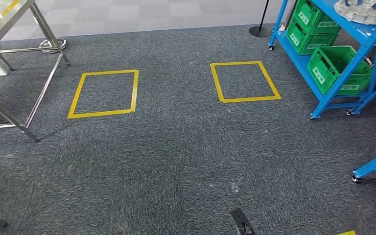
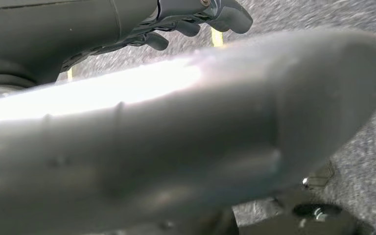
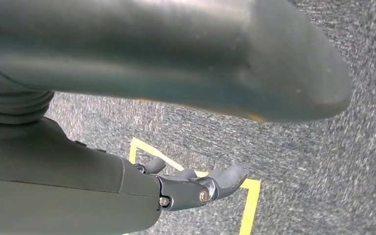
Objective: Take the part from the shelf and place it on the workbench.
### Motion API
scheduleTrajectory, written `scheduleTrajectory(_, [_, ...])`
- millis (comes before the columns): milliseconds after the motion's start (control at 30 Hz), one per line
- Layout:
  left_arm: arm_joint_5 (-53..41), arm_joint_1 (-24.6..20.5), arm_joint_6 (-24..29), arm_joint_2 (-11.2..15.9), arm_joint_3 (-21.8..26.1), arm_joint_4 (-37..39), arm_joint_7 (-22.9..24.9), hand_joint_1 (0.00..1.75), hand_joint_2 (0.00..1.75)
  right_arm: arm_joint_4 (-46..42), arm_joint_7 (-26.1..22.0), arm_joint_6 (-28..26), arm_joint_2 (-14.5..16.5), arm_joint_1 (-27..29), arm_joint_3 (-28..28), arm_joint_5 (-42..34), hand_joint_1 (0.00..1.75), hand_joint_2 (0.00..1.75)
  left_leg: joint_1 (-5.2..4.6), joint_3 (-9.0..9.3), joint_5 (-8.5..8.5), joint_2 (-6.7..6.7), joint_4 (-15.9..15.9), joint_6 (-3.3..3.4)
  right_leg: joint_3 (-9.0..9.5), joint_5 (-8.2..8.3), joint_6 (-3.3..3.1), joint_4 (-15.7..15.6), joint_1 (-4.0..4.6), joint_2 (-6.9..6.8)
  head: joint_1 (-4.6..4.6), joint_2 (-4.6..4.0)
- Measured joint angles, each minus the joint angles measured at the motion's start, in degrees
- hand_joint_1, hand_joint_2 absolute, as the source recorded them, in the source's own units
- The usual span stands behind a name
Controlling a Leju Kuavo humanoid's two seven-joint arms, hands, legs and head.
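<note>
Hanging empty, fingers loosely curled: left hand, right hand. Nearer right: pale round part atop blue metal shelf.

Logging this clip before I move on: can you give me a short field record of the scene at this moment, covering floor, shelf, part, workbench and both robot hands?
floor: grey carpet with two yellow tape squares
shelf: blue wheeled rack, far right, holding green crates
part: pale round piece on the upper shelf, partly cut off
workbench: metal-legged frame at far left
left robot hand: holds nothing, fingers loosely apart
right robot hand: holds nothing, hanging over the carpet
</note>
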Motion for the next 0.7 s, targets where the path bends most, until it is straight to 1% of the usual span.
scheduleTrajectory(33, [0.3, 0.0, 0.1, 0.0, 0.0, 0.0, -0.1, 0.0, 0.0, 0.0, 0.1, 0.0, 0.0, -0.1, 0.0, 0.3, 0.0, 0.0, -0.05, 0.44, 0.07, -0.67, -1.3, 0.21, -0.2, 0.09, 0.41, 0.0, -0.04, 0.57, -0.02, 0.0])
scheduleTrajectory(67, [0.6, 0.0, 0.1, 0.1, 0.0, 0.0, -0.3, 0.0, 0.0, 0.0, 0.1, 0.0, 0.0, -0.1, 0.0, 0.7, 0.0, 0.0, -0.16, 0.5, -0.02, -0.48, -1.6, 0.44, -0.39, 0.24, 0.88, 0.0, -0.08, 1.17, -0.04, 0.0])
scheduleTrajectory(100, [1.0, 0.0, 0.1, 0.1, 0.0, 0.0, -0.4, 0.0, 0.0, 0.0, 0.2, 0.0, 0.0, 0.0, 0.1, 1.1, 0.0, 0.0, -0.19, 0.59, 0.16, 0.1, -1.7, 0.82, -0.5, 0.42, 1.27, -0.1, -0.2, 1.56, -0.05, 0.0])
scheduleTrajectory(133, [1.3, 0.0, 0.2, 0.2, 0.0, 0.0, -0.6, 0.0, 0.0, 0.0, 0.3, 0.0, 0.0, 0.1, 0.1, 1.5, 0.0, 0.0, -0.17, 0.76, 0.4, 0.71, -1.9, 1.26, -0.71, 0.31, 1.55, 0.1, -0.25, 1.07, -0.06, 0.0])
scheduleTrajectory(167, [1.6, 0.1, 0.2, 0.2, 0.1, 0.0, -0.6, 0.0, 0.0, 0.0, 0.3, 0.0, 0.0, 0.1, 0.2, 1.8, 0.0, 0.0, -0.12, 0.9, 0.66, 1.34, -2.2, 1.67, -1.23, -0.36, 1.74, 1.1, -0.24, -0.06, 0.0, 0.0])
scheduleTrajectory(200, [1.8, 0.2, 0.2, 0.2, 0.1, 0.0, -0.5, 0.0, 0.0, 0.0, 0.2, 0.0, 0.0, 0.0, 0.3, 2.1, 0.0, 0.0, -0.06, 1.02, 0.87, 2.03, -2.4, 1.99, -2.24, -1.67, 1.89, 3.2, -0.2, -1.56, 0.09, 0.0])
scheduleTrajectory(233, [2.0, 0.3, 0.4, 0.2, 0.2, 0.0, -0.3, 0.0, 0.0, 0.0, 0.1, 0.0, 0.0, -0.2, 0.5, 2.4, 0.0, 0.0, -0.13, 1.01, 0.92, 2.8, -2.4, 2.18, -3.78, -3.48, 2.05, 6.4, -0.18, -3.13, 0.16, 0.0])
scheduleTrajectory(267, [2.1, 0.5, 0.5, 0.2, 0.2, 0.0, -0.1, 0.0, 0.0, 0.0, 0.0, 0.1, 0.1, -0.4, 0.7, 2.7, 0.0, 0.0, -0.2, 0.98, 0.89, 3.63, -2.4, 2.3, -5.59, -5.31, 2.27, 10.2, -0.2, -3.97, 0.22, 0.0])
scheduleTrajectory(300, [2.2, 0.7, 0.7, 0.2, 0.2, 0.0, 0.2, 0.0, 0.0, 0.0, -0.1, 0.1, 0.0, -0.6, 0.9, 2.9, 0.0, 0.0, -0.26, 0.96, 0.83, 4.48, -2.4, 2.35, -7.13, -6.54, 2.48, 13.5, -0.26, -4.35, 0.25, 0.0])
scheduleTrajectory(333, [2.2, 0.9, 0.9, 0.2, 0.2, 0.1, 0.4, 0.0, 0.0, 0.0, -0.1, 0.2, 0.0, -0.6, 1.0, 3.0, 0.0, 0.0, -0.28, 0.95, 0.76, 5.27, -2.3, 2.36, -7.89, -6.81, 2.64, 15.2, -0.35, -4.58, 0.25, 0.0])
scheduleTrajectory(367, [2.2, 0.9, 1.1, 0.1, 0.2, 0.1, 0.5, 0.0, 0.0, 0.0, -0.1, 0.3, 0.0, -0.6, 1.1, 3.1, 0.0, 0.0, -0.27, 0.95, 0.67, 5.95, -2.3, 2.3, -7.57, -6.04, 2.75, 14.8, -0.44, -4.79, 0.26, 0.0])
scheduleTrajectory(400, [2.2, 0.9, 1.2, -0.1, 0.2, 0.1, 0.6, 0.0, 0.0, 0.0, -0.1, 0.3, -0.1, -0.6, 1.1, 3.1, 0.0, 0.0, -0.22, 0.98, 0.55, 6.56, -2.2, 2.17, -6.11, -4.49, 2.8, 12.2, -0.51, -5.14, 0.26, 0.0])
scheduleTrajectory(433, [2.2, 0.8, 1.4, -0.2, 0.2, 0.1, 0.6, 0.0, 0.0, 0.0, -0.1, 0.4, -0.1, -0.6, 1.2, 3.1, 0.0, 0.0, -0.22, 1.04, 0.38, 7.12, -2.0, 1.96, -3.91, -2.81, 2.83, 8.1, -0.55, -6.08, 0.27, 0.0])
scheduleTrajectory(467, [2.1, 0.8, 1.4, -0.3, 0.2, 0.1, 0.7, 0.0, 0.0, 0.0, -0.1, 0.5, -0.1, -0.7, 1.3, 3.2, 0.0, 0.0, -0.34, 1.02, 0.13, 7.62, -1.8, 1.66, -1.99, -1.64, 2.68, 4.5, -0.5, -7.26, 0.27, 0.0])
scheduleTrajectory(500, [2.0, 0.8, 1.5, -0.3, 0.2, 0.1, 0.7, 0.0, 0.0, 0.0, 0.0, 0.6, -0.1, -0.8, 1.3, 3.2, 0.0, 0.0, -0.48, 1.03, -0.14, 8.06, -1.7, 1.31, -0.64, -1.01, 2.39, 1.9, -0.41, -8.13, 0.21, 0.0])
scheduleTrajectory(533, [1.9, 0.7, 1.5, -0.3, 0.2, 0.1, 0.8, 0.0, 0.0, 0.0, 0.0, 0.7, -0.1, -0.8, 1.4, 3.2, 0.0, 0.0, -0.63, 1.09, -0.36, 8.45, -1.6, 0.96, -0.02, -0.93, 2.03, 0.7, -0.28, -8.71, 0.16, 0.0])
scheduleTrajectory(567, [1.8, 0.7, 1.5, -0.4, 0.2, 0.1, 0.9, 0.0, 0.0, 0.0, 0.1, 0.8, -0.1, -0.9, 1.4, 3.1, 0.0, 0.0, -0.73, 1.18, -0.53, 8.83, -1.7, 0.63, -0.09, -1.09, 1.6, 0.6, -0.15, -8.56, 0.09, 0.0])
scheduleTrajectory(600, [1.7, 0.6, 1.5, -0.4, 0.2, 0.1, 0.9, 0.0, 0.0, 0.0, 0.2, 0.8, -0.1, -0.8, 1.4, 3.1, 0.0, 0.0, -0.69, 1.4, -0.64, 9.24, -1.8, 0.33, -0.12, -1.06, 1.22, 0.6, -0.12, -7.98, 0.04, 0.0])
scheduleTrajectory(633, [1.6, 0.5, 1.5, -0.4, 0.2, 0.1, 0.8, 0.0, 0.0, 0.0, 0.2, 0.8, -0.1, -0.7, 1.4, 3.0, 0.0, 0.0, -0.55, 1.55, -0.83, 9.09, -1.6, -0.01, -0.13, -0.95, 0.85, 0.5, -0.17, -7.5, 0.03, 0.0])
scheduleTrajectory(667, [1.5, 0.5, 1.5, -0.5, 0.2, 0.1, 0.8, 0.0, 0.0, 0.0, 0.3, 0.8, -0.1, -0.7, 1.4, 2.9, 0.0, 0.0, -0.42, 1.34, -1.55, 8.22, -0.9, -0.34, -0.15, -0.81, 0.44, 0.3, -0.27, -7.02, -0.03, 0.0])
scheduleTrajectory(700, [1.4, 0.5, 1.5, -0.5, 0.2, 0.1, 0.7, 0.0, 0.0, 0.0, 0.3, 0.8, -0.1, -0.7, 1.4, 2.8, 0.0, 0.0, -0.29, 0.56, -2.9, 6.96, 1.1, -0.61, -0.18, -0.63, 0.04, 0.2, -0.37, -6.52, -0.07, 0.0])
